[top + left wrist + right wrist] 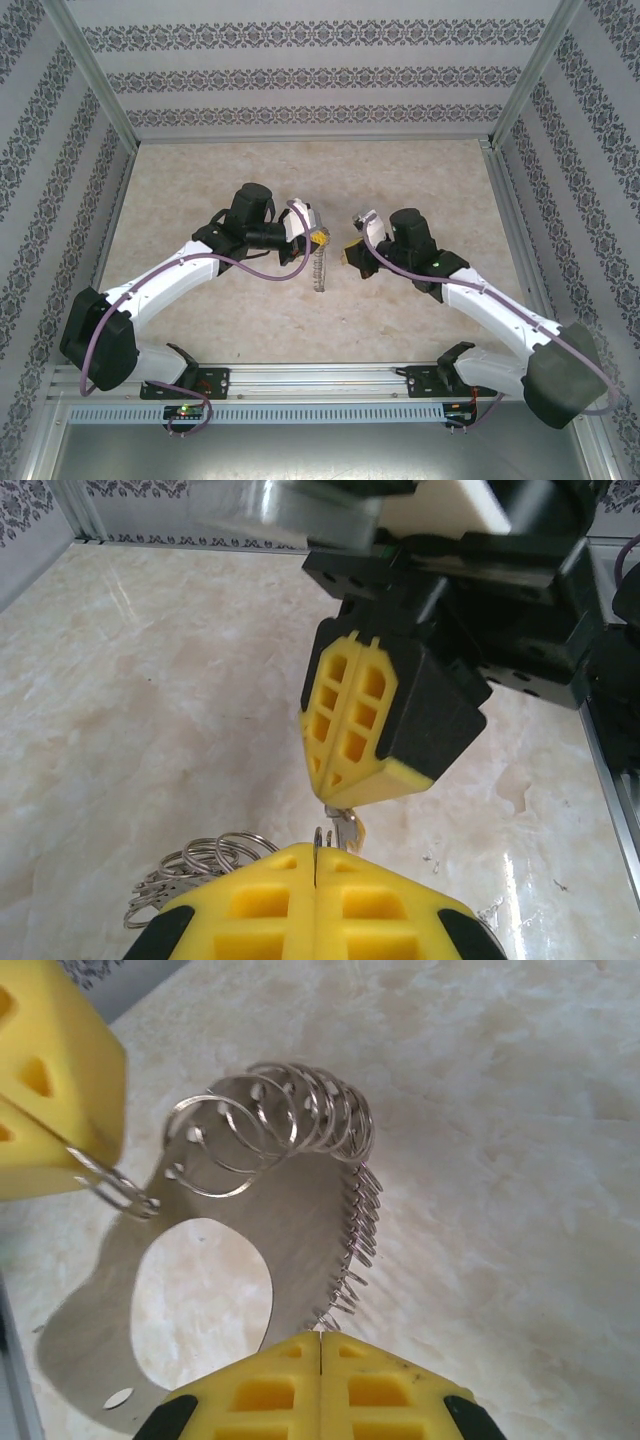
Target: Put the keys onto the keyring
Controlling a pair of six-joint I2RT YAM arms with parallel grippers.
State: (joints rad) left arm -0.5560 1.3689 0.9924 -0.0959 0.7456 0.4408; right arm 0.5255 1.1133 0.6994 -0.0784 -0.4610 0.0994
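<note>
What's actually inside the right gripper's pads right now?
The shut right gripper holds nothing: the small silver bit below its pads is part of the keyring. No keys are between the yellow pads.

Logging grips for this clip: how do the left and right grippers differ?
Left gripper pinches the big keyring; right gripper pinches nothing. The keyring dangles well beyond the left gripper; nothing pokes past the right. Shared: yellow fingers shut, tips nearly meeting.
</note>
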